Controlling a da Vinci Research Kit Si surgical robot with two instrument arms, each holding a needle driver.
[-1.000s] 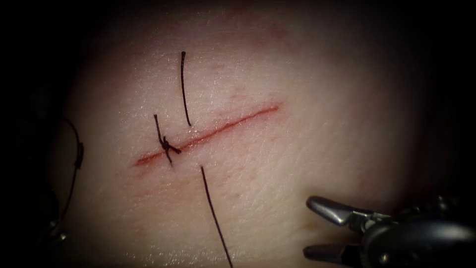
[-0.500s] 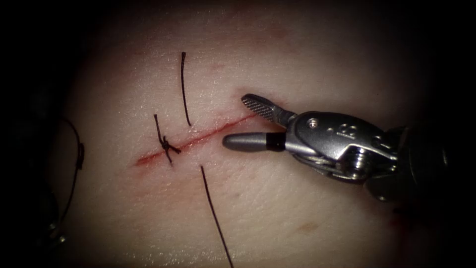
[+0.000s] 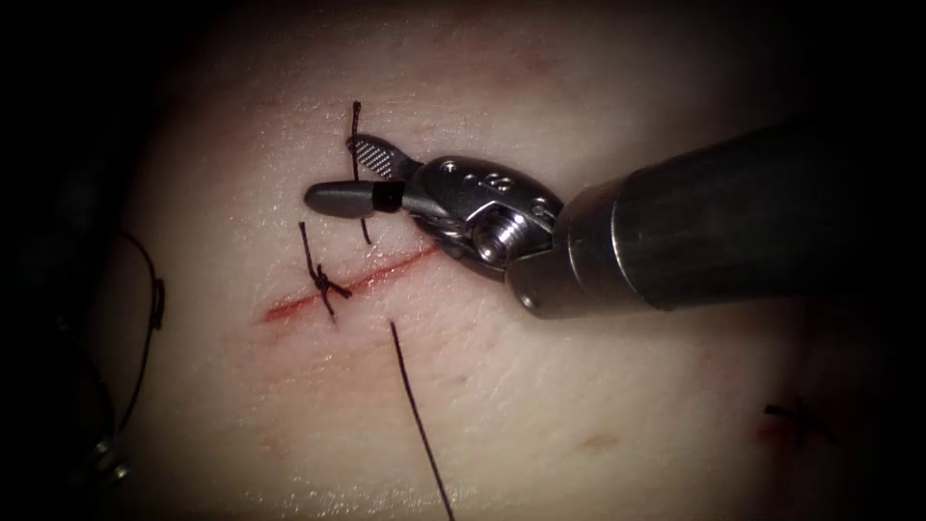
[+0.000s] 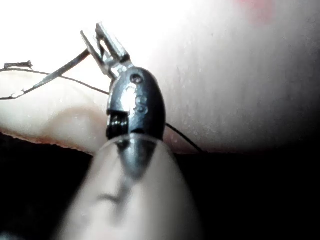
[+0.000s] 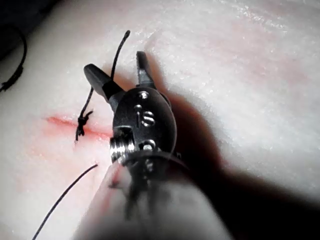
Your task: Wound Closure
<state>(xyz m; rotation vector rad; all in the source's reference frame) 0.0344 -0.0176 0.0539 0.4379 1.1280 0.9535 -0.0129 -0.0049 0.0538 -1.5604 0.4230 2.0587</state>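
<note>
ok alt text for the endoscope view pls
The right arm's hand, jaws open and holding nothing, straddles a loose thread end above the cut in the tissue. A tied knot sits on the cut, and another thread trails below it.

1. A dark surface [image 3: 58, 87] lies around the tissue [image 3: 579, 386] on all sides in the endoscope view. A looped dark thread and small metal pieces can be made out on it at the left.
2. The left wrist view shows the same dark surface [image 4: 260, 200] beyond the edge of the tissue. The right wrist view shows it [image 5: 20, 15] beyond another edge.
3. A small brownish fleck [image 3: 598, 442] sits on the skin, well apart from the cut [image 3: 289, 307] and to the right of it.
4. A faint pink patch [image 3: 540, 63] marks the skin far above the cut.
5. A small dark mark [image 3: 793, 415] with a reddish stain around it lies far to the right. I cannot tell what it is.
</note>
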